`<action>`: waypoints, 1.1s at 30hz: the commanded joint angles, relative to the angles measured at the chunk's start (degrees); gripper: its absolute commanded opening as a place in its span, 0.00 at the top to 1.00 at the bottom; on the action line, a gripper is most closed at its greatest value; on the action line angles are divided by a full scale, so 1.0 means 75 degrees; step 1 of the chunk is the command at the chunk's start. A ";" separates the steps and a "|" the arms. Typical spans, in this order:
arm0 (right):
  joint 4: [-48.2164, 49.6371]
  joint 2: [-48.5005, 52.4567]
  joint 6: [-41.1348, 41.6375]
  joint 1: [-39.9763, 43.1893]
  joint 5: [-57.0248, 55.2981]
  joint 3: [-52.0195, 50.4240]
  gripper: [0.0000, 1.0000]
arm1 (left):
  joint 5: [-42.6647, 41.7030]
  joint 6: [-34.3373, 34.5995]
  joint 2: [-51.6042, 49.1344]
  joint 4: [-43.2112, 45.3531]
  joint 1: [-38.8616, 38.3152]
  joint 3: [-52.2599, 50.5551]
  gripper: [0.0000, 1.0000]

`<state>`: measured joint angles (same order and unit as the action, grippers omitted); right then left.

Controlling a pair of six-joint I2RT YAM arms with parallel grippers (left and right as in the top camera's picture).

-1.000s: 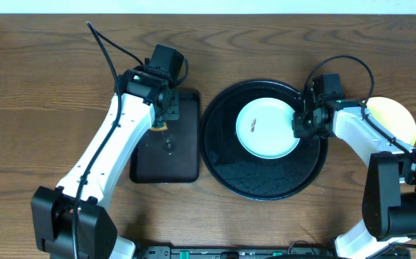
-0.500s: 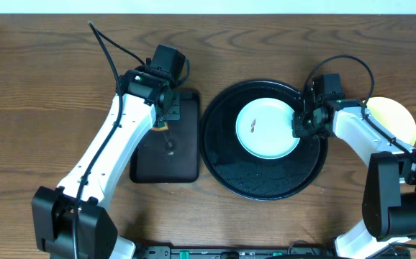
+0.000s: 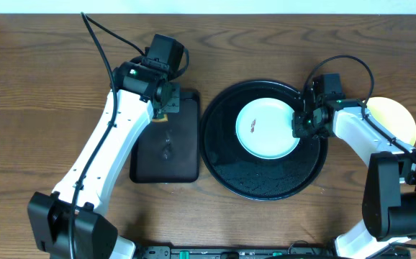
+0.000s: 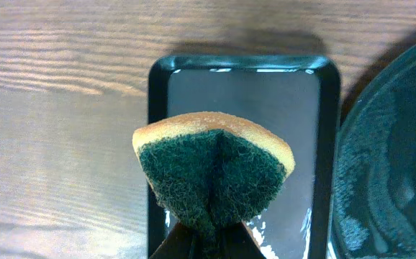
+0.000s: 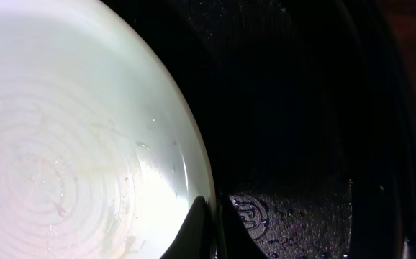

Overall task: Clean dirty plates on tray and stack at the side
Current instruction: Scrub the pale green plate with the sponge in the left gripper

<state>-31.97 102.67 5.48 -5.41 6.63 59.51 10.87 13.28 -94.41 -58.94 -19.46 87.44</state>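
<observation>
mint plate (image 3: 265, 128) lies flat in the round black tray (image 3: 255, 180), up against the tray's far half, and the tray sits right of the middle of the table (image 3: 42, 86). big picture first: the left arm (image 3: 107, 151) rises from the near left corner and slants up and inward in one long white line, its wrist bent over the far end of the rectangular tray (image 3: 183, 155). the right arm (image 3: 355, 129) comes up along the right edge, folds at the elbow and reaches left, wrist low over the round tray's right rim.

the table is dark brown wood grain, with a pale strip of wall (image 3: 208, 6) along its far edge. the round tray's floor glistens with droplets. the rectangular tray, glossy and wet, lies just beside the round one on its left, the two rims almost touching. a yellow plate (image 3: 395, 119) rests on the bare wood near the right edge, partly hidden under the right arm.

now the hands. the left gripper (image 4: 206, 234) is squeezed tight on a sponge (image 4: 214, 173), green scourer face towards the wrist camera and yellow foam behind, folded into a fan and held above the rectangular tray. the right gripper (image 5: 209, 223) is down at the mint plate's right rim, jaws pressed together on the edge. smallest of all: a brown smear (image 3: 252, 127) left of the plate's centre.
</observation>
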 commanded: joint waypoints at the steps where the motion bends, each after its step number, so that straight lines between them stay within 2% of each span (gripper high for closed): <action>1: -0.0020 -0.0149 -0.0055 -0.0093 -0.0020 0.0099 0.99 | -0.0527 -0.0047 -0.0047 0.0379 -0.0219 0.0154 0.93; 7: -0.0026 -0.0146 -0.0055 -0.0093 -0.0023 0.0099 0.99 | -0.1702 0.0047 -0.0259 0.1644 -0.0970 0.0108 0.92; 11: -0.0029 -0.0146 -0.0055 -0.0093 -0.0023 0.0099 0.99 | -0.1798 0.0411 -0.0737 0.1912 -0.1527 0.0108 0.93; 20: -0.0026 -0.0149 -0.0052 -0.0093 -0.0020 0.0099 0.99 | -0.1719 0.0437 -0.2294 0.3124 -0.2906 0.0108 0.93; 26: -0.0029 -0.0146 -0.0055 -0.0093 -0.0020 0.0093 0.99 | -0.1390 0.0443 -0.3025 0.3870 -0.3051 0.0108 0.93; 33: -0.0026 -0.0146 -0.0055 -0.0093 -0.0017 0.0093 0.99 | -0.1204 0.0440 -0.3506 0.4135 -0.3051 0.0108 0.93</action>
<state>-31.94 102.67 5.45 -5.41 6.63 59.53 -0.54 16.32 -119.79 -28.23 -42.52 87.46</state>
